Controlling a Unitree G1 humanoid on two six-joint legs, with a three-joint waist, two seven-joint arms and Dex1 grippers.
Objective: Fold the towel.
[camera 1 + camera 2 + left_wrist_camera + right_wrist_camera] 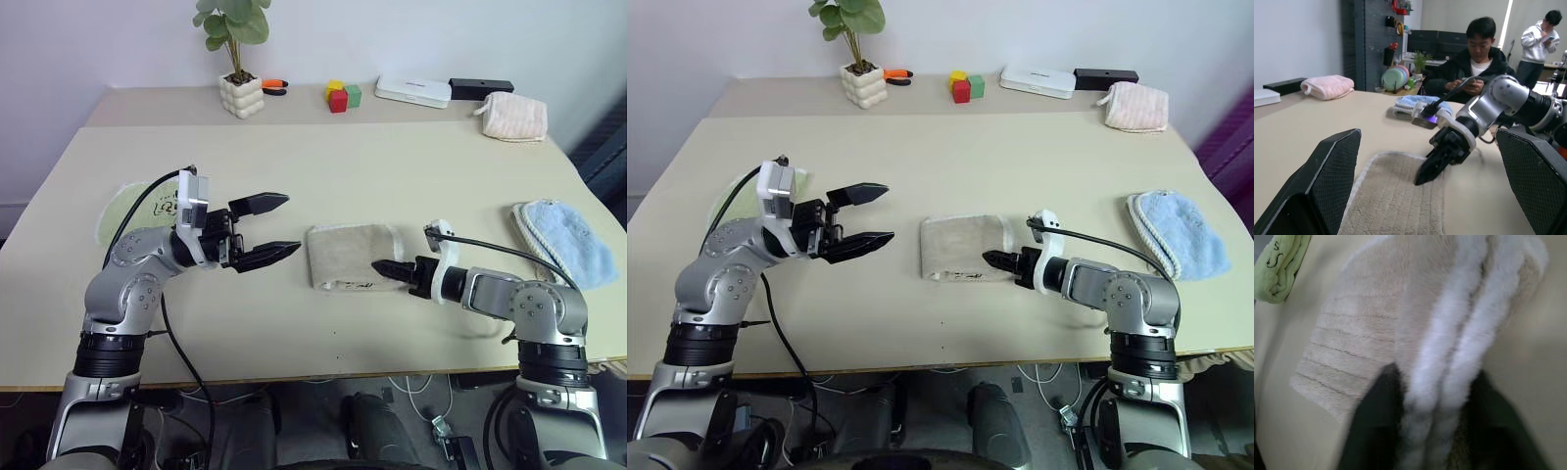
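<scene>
The beige-tan terry towel with white edging [353,256], already folded into a compact block, lies at the middle of the worktop [392,157], toward its front edge. The right gripper [390,267] pinches the towel's layered white-trimmed right-hand edge between its black fingers (the wrist view shows the doubled trim between them). The left gripper [269,228] hovers just off the towel's left end, its jaws wide and holding nothing. To fold well, the pinch should catch every layer, lift low, and carry straight across to the opposite edge.
</scene>
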